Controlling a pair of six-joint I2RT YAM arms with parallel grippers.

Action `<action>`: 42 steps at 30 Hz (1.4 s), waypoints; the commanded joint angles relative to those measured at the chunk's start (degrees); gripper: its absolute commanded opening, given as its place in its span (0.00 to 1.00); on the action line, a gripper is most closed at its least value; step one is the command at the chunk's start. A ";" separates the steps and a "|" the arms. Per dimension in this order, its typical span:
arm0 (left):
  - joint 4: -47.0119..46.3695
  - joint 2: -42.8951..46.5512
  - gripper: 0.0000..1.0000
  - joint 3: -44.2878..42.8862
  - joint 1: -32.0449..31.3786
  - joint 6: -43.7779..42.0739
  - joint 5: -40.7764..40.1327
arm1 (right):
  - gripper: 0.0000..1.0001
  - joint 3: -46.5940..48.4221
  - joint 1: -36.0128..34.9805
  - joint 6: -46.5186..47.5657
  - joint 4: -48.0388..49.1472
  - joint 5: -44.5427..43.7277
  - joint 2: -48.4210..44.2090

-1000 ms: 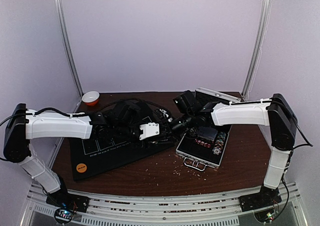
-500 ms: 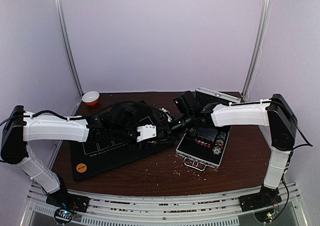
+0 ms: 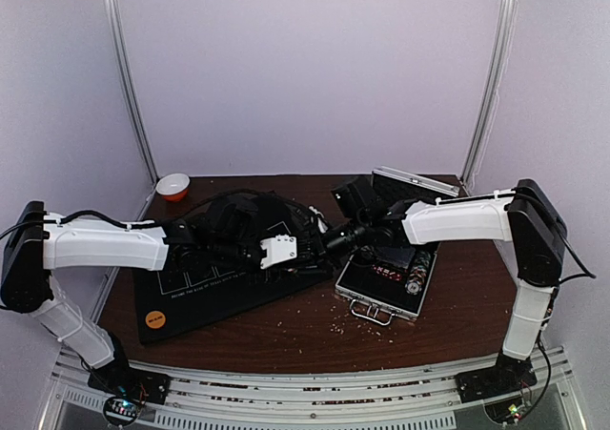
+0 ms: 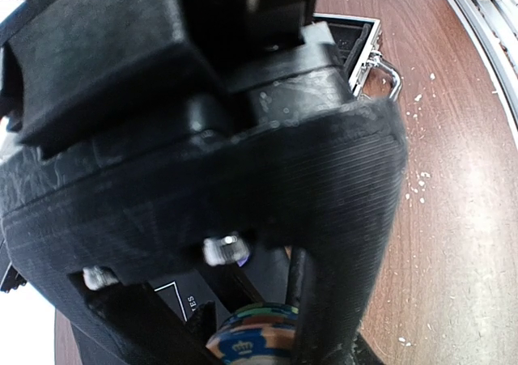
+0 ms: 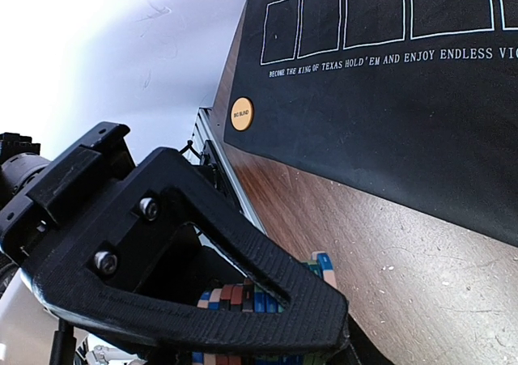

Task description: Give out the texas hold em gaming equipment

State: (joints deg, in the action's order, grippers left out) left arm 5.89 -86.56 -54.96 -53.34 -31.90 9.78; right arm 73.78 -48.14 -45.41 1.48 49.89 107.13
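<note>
A stack of striped poker chips (image 4: 257, 339) with a crown on its top face sits between my left gripper's (image 4: 243, 333) dark fingers, which touch it on both sides. My right gripper (image 5: 251, 304) is shut on a striped chip stack (image 5: 235, 294) that shows through its finger frame. In the top view the left gripper (image 3: 307, 243) and the right gripper (image 3: 330, 238) meet tip to tip over the right edge of the black mat (image 3: 219, 287). An orange button disc (image 3: 157, 319) lies on the mat's near left corner. No playing cards show.
The open silver case (image 3: 374, 299) lies right of the mat with more chips (image 3: 415, 279) in it. A small orange-and-white bowl (image 3: 172, 186) stands at the back left. Crumbs dot the brown table (image 3: 315, 330). In the right wrist view the disc (image 5: 242, 113) reads BIG BLIND.
My left gripper's jaws have narrowed onto the chip stack. The left arm drew back slightly to the left; the right arm has barely moved.
</note>
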 commanded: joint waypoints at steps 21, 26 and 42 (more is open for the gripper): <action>-2.12 1.78 0.00 1.99 0.26 3.99 -1.55 | 0.33 -2.75 0.67 -0.32 4.50 3.02 0.59; -5.53 -1.10 0.00 4.45 0.62 6.36 -2.56 | 0.34 -2.17 0.81 -2.38 8.62 3.51 5.01; -6.66 -9.99 0.00 5.92 7.66 8.88 -2.93 | 0.41 6.08 1.11 -6.15 13.95 0.22 19.57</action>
State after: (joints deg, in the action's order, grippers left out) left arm -0.36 -95.15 -48.73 -47.90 -25.47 8.84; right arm 78.56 -47.22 -49.74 14.33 53.71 125.08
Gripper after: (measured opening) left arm 0.396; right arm 0.424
